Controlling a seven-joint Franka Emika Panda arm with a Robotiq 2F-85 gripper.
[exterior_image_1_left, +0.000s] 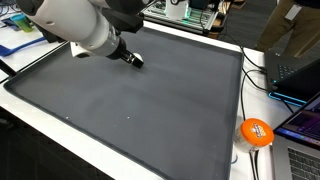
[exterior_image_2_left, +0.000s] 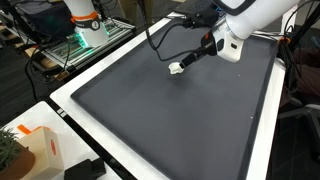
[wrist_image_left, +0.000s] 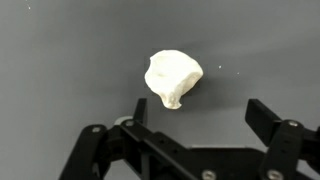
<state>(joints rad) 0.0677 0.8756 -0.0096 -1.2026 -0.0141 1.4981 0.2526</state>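
A small white lumpy object (wrist_image_left: 173, 77) lies on the dark grey mat (wrist_image_left: 60, 60). In the wrist view it sits just beyond the fingertips, a little toward the left finger (wrist_image_left: 140, 108). My gripper (wrist_image_left: 202, 112) is open, its two black fingers are wide apart and nothing is between them. In both exterior views the gripper (exterior_image_1_left: 133, 60) (exterior_image_2_left: 187, 62) hangs low over the far part of the mat (exterior_image_1_left: 140, 110) (exterior_image_2_left: 170, 120). The white object (exterior_image_2_left: 175, 69) shows right at its tip.
A white table rim (exterior_image_1_left: 60, 130) surrounds the mat. An orange round object (exterior_image_1_left: 257, 132), cables and a laptop (exterior_image_1_left: 300, 75) are beside the mat. A cardboard box (exterior_image_2_left: 35, 148) and a black item (exterior_image_2_left: 85, 170) are off a corner. Shelving (exterior_image_2_left: 85, 35) stands behind.
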